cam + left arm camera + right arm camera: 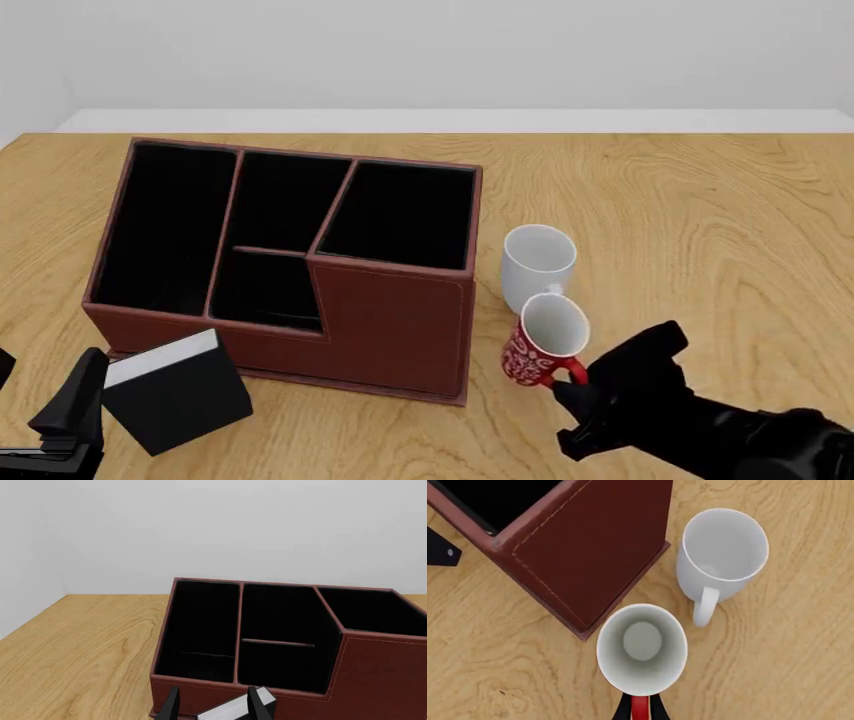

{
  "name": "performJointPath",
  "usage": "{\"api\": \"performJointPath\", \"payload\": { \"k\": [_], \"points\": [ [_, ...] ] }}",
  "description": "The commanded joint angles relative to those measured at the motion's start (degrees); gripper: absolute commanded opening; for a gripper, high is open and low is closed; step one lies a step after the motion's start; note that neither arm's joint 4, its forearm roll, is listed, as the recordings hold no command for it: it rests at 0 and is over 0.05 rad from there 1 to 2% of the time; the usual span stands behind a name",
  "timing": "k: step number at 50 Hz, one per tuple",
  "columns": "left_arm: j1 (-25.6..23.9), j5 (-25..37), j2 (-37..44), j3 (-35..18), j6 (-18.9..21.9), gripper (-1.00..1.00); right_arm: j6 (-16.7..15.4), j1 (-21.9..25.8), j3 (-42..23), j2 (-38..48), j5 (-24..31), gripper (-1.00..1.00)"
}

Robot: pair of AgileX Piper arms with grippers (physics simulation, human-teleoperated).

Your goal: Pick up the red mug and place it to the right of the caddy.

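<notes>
Right gripper (639, 711) was clamped on the red mug (546, 343) by its handle, keeping the body upright just right of the caddy (387, 330), near the white mug (538, 262); left gripper (213, 706) idle, fingers apart

A plain white mug (538, 262) stands upright on the wooden table (721, 220). A small black box (176, 390) with a white edge sits near the table's front left.

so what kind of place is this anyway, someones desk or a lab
Most likely a simulated tabletop, not a real room: a bare wood-grain table against a blank white wall, holding only a leather-look caddy, a red mug, a white mug and a small black box.
</notes>
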Motion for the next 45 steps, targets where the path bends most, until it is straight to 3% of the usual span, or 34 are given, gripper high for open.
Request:
{"api": "performJointPath", "payload": {
  "k": [1, 45],
  "points": [
    [0.00, 0.00, 0.00, 0.00, 0.00, 1.00, 1.28, 0.52, -0.48, 2.05, -1.77, -1.00],
    [0.00, 0.00, 0.00, 0.00, 0.00, 1.00, 2.64, 2.15, -0.31, 13.58, -11.94, -1.00]
  ]
}}
